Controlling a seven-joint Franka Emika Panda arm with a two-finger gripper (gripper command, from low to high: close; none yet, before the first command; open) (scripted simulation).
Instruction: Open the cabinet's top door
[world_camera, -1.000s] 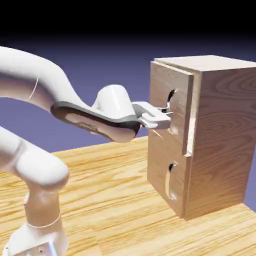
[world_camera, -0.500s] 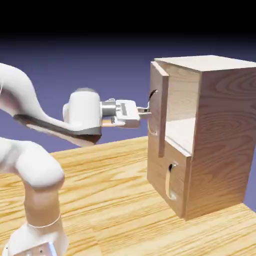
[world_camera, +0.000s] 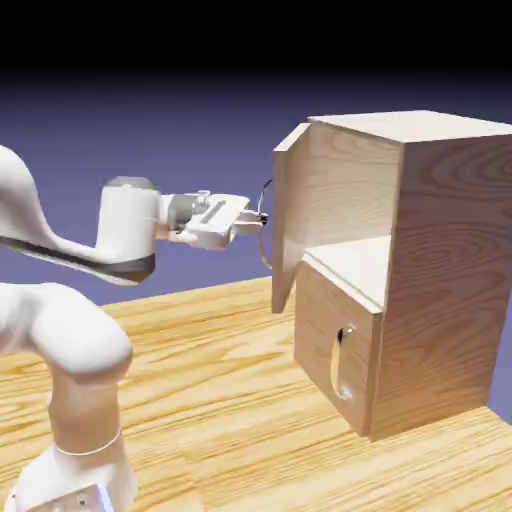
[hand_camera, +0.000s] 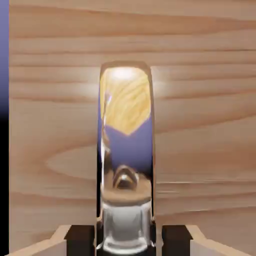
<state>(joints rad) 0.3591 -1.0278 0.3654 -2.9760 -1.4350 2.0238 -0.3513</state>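
Glossy white rounded arm, dark grey seam, pale end effector.

Exterior view: I am watching from beside the arm, facing toward three o'clock at the cabinet, moderately near, slightly above. Hand view: I am looking along the gripper, pressed close against the top door. Both views are sharing the handle.

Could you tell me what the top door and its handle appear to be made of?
The top door looks like light wood with a matte finish: wavy grain bands run across it in the hand view. Its handle looks like polished metal, since its curved surface mirrors the wooden table and violet backdrop with a bright highlight. As this is rendered, both are appearances only.
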